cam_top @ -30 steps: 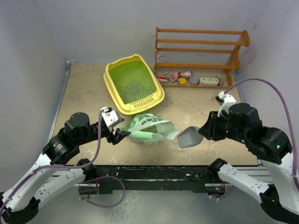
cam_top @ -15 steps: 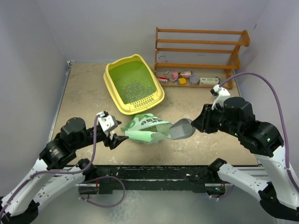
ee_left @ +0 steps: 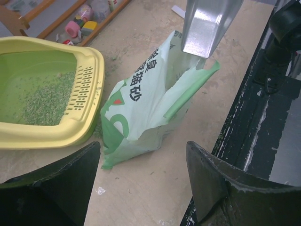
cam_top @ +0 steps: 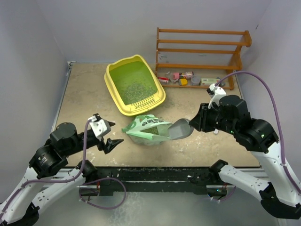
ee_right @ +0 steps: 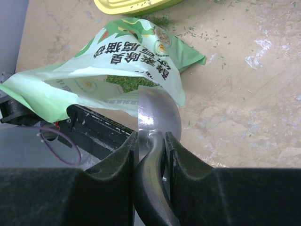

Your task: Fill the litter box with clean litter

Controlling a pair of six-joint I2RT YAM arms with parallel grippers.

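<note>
Overall: vs 1 sec ago, both arms had shifted; box, bag & rack sat where they were.
Left gripper (cam_top: 112, 134): jaws wide apart, holding nothing. 1 sec ago its tips were at the bag's left edge; it had since pulled back toward the near-left, w/ bare table (cam_top: 84, 99) btwn it & the bag.
Right gripper (ee_right: 151, 153): 2 fingers clamped on the scoop handle, same grip as before.
Scoop (cam_top: 178, 128): grey metal. It had travelled left from open table right of the bag to the bag's mouth; right wrist view showed the bowl tip just under the upper flap.
Bag (cam_top: 146, 129): pale green, dark print, lying on its side just beside the box's grille end, mouth facing right toward the scoop. Touching the box or not: can't tell.
Litter in bag (ee_right: 123, 82): green granules seen thru the open mouth.
Litter box (cam_top: 109, 84): yellow, far-left of table centre, grille rim toward the bag; unmoved.
Clean litter (cam_top: 136, 89): thin patch on the green floor, mostly toward the grille end; no visible change in amt. Stray granules lay on the table round the bag.
Rack (cam_top: 202, 51): brown wood, far right by the wall, small items on the lowest shelf; unchanged.
</note>
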